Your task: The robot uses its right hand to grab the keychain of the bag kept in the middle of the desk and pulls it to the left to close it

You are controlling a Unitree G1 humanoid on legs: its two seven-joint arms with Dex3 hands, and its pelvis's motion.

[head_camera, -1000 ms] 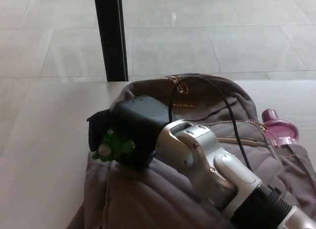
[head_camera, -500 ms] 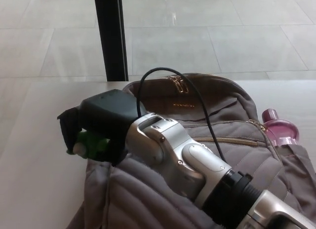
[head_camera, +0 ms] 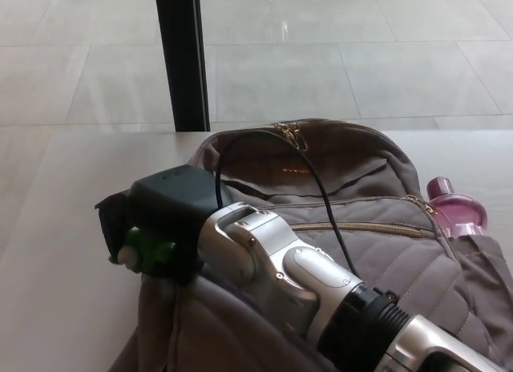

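A grey-brown backpack (head_camera: pixel 353 188) lies on the pale desk (head_camera: pixel 72 228), its gold zipper pulls near the top at the far edge. My right hand (head_camera: pixel 156 216) reaches across it from the lower right and sits over the bag's left side. Its black fingers are closed on a small green keychain toy (head_camera: pixel 143 250) with a white tip. The silver forearm (head_camera: pixel 272 264) and a black cable cover part of the bag's front. My left hand does not show.
A pink bottle cap (head_camera: pixel 455 208) sticks out of the bag's right side pocket. A black post (head_camera: pixel 182 58) stands behind the desk's far edge, with tiled floor beyond. Bare desk surface lies to the left of the bag.
My right hand has carried the green keychain a little further left, at the bag's left side. Most of that shift came in the first half second.
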